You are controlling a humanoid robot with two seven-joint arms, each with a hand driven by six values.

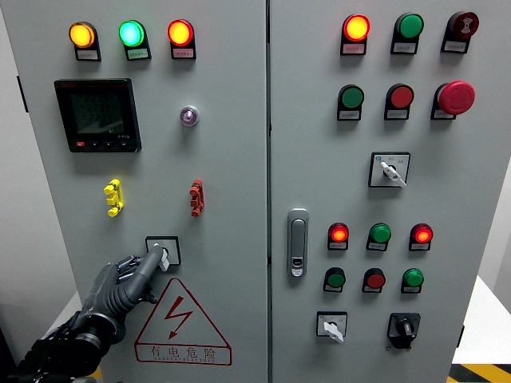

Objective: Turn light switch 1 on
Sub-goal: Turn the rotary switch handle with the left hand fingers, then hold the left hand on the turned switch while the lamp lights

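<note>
Grey steel fills the view: a control cabinet (231, 159) with two doors, and the left hand (128, 281) is up against the left one, its arm coming in from the lower left corner. Dark fingers (148, 267) are bunched together and extended, their tips pressed onto the small rotary switch (164, 254) in its square black-framed plate, low on the left door, just above the red-bordered lightning warning triangle (182, 323). Whether those fingers actually pinch the knob or merely touch it, I cannot tell. Above the switch sit a yellow connector (114, 198) and a red connector (196, 198), and higher still a dark digital meter (97, 115). Along the top glow an orange lamp (82, 34), a green lamp (132, 33) and a red lamp (180, 33). Over on the right door, a silver door handle (298, 242) stands beside rows of red and green buttons.
</note>
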